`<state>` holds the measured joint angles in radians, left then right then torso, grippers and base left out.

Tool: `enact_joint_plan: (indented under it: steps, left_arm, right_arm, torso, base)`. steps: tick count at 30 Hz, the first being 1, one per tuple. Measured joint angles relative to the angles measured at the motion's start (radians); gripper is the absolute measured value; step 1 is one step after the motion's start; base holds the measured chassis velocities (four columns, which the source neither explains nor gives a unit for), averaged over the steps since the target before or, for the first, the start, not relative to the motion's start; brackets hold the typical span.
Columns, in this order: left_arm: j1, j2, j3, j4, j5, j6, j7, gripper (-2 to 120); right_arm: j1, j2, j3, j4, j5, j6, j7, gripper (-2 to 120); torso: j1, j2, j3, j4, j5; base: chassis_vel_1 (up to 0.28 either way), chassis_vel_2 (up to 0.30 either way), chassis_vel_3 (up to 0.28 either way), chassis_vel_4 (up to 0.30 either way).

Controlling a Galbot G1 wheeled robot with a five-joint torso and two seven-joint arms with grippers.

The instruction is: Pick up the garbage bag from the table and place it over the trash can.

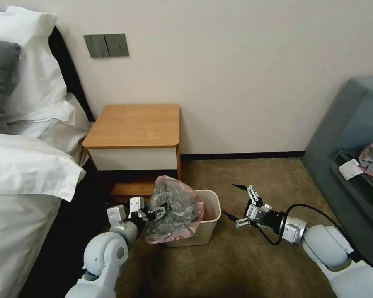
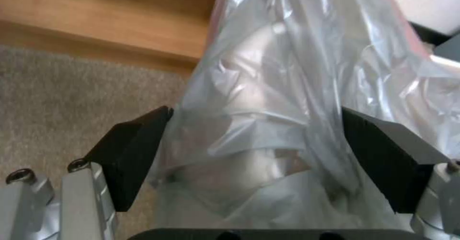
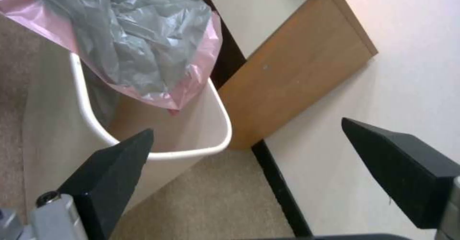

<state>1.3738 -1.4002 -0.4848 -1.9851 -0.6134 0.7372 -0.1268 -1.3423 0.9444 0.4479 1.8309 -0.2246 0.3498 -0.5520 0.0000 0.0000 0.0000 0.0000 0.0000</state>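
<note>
One garbage bag [image 1: 176, 209] at open left hand [image 1: 158, 213] over trash can [image 1: 209, 215]

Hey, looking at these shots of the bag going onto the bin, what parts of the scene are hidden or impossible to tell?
- Head view: the near left part of the trash can rim is covered by the garbage bag.
- Left wrist view: whether the left tool truly pinches the bag; plastic fills the gap between its fingers.
- Right wrist view: the bin's floor, hidden by its own wall and the bag.
- Head view: the bundle on the sofa, cut off by the picture's edge.
</note>
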Motion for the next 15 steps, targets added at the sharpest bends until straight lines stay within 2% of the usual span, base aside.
enact_joint_plan:
  steps: [6,8,11,15]
  left_arm:
    - [0.0,-0.002,0.003,0.002,0.002,0.0,0.007,86]
    - [0.002,-0.005,0.005,0.002,0.005,0.0,0.007,79]
    - [0.005,-0.006,0.006,0.003,0.008,-0.001,0.006,74]
    - [0.013,-0.005,0.004,0.003,0.013,-0.001,0.007,57]
  right_arm:
    - [0.003,0.002,0.001,-0.003,0.0,0.001,0.001,100]
    - [0.005,0.004,-0.002,-0.004,0.0,0.001,0.002,100]
    - [0.005,0.005,-0.003,-0.004,-0.001,0.001,0.003,100]
    - [0.006,0.005,-0.003,-0.003,-0.001,0.0,0.004,100]
  torso:
    - [0.0,0.0,0.0,0.0,0.0]
    - [0.0,0.0,0.0,0.0,0.0]
    - [0.0,0.0,0.0,0.0,0.0]
    - [0.0,0.0,0.0,0.0,0.0]
  base:
    - [0.0,0.0,0.0,0.0]
    - [0.0,0.0,0.0,0.0]
    - [0.0,0.0,0.0,0.0]
    - [0.0,0.0,0.0,0.0]
